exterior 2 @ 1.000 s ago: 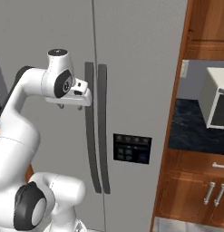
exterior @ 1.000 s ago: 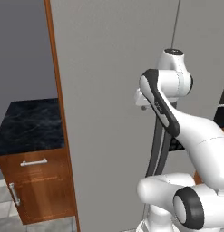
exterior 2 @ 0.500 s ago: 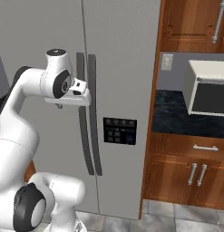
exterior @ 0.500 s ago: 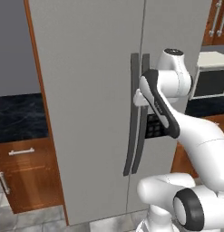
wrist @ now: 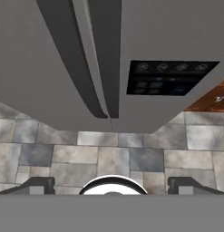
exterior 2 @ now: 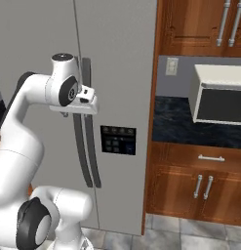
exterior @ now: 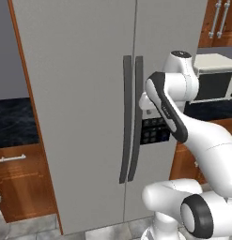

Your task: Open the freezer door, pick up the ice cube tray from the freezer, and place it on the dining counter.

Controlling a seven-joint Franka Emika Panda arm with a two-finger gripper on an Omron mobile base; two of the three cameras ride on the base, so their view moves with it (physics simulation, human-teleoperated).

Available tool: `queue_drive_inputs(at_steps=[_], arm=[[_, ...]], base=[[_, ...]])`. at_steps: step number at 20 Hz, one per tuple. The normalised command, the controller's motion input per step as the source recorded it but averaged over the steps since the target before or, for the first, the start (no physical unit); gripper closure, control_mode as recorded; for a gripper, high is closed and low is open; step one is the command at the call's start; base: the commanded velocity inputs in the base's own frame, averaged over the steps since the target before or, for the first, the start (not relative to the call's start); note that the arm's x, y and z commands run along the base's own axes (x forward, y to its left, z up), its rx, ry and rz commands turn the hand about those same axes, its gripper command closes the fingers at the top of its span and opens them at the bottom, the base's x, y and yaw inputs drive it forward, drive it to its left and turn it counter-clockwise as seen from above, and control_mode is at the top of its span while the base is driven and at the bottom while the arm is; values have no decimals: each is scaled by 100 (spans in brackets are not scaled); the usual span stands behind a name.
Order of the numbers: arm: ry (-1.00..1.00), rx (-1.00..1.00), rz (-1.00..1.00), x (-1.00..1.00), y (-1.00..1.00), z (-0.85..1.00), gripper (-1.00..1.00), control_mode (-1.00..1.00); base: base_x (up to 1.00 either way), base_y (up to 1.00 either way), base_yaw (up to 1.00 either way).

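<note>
Left base view: freezer door (exterior: 80,93) closed, handle (exterior: 125,119) vertical.

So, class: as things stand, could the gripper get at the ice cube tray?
Probably not: the freezer door is shut, so nothing inside is reachable. Its handle looks unobstructed, with the gripper open nearby.

Below me lies a floor (wrist: 113,158) of grey stone tiles in mixed shades, some darker, some paler, with thin light grout lines. The tall light-grey freezer (exterior: 89,93) stands directly on it, its base meeting the tiles. To my right a black marbled surface (exterior 2: 190,124) tops reddish wood cabinets, and a white microwave (exterior 2: 219,93) sits on it. To my left another black marbled surface (exterior: 14,122) tops a wood cabinet that stands on the same tiles.
</note>
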Motion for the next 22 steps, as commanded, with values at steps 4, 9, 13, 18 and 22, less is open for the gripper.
queue_drive_inputs(at_steps=[4,9,13,18,22], arm=[[0,0,0,0,0,0,-100,100],[0,0,0,0,0,0,-100,100],[0,0,0,0,0,0,-100,100],[0,0,0,0,0,0,-100,100],[0,0,0,0,0,0,-100,-100]], base=[[-33,30,0],[-39,13,0],[-49,3,0],[-33,6,0],[0,0,0]])
